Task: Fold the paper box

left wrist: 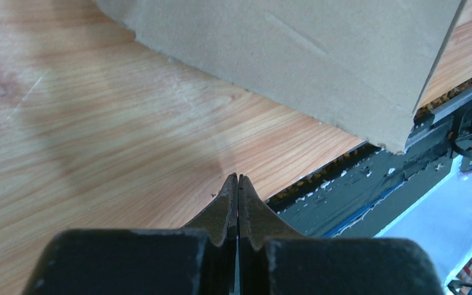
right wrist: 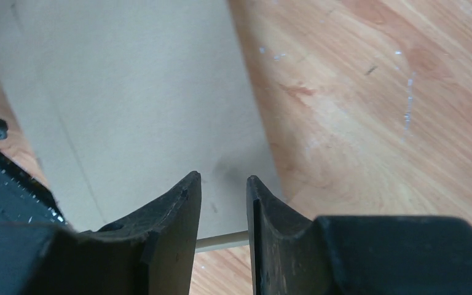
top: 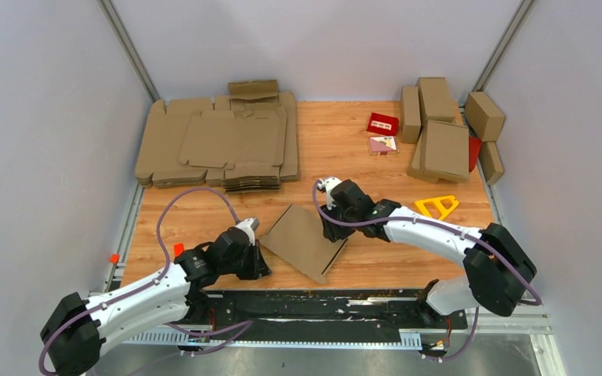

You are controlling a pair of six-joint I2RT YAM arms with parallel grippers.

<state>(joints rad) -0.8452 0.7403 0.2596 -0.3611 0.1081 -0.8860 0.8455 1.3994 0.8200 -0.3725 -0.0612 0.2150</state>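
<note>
Box (top: pixel 306 239): flat brown cardboard, lying askew on the counter (top: pixel 360 149) near its front edge, between the two hands.
Left hand (left wrist: pixel 238 178): fingers pressed together with nothing between them, low over the wood just beside the box's left corner and apart from it.
Right hand (right wrist: pixel 224 181): fingers slightly spread above the box's far right edge; contact cannot be told.
Blanks pile (top: pixel 219 145): far left, well apart from the box.
</note>
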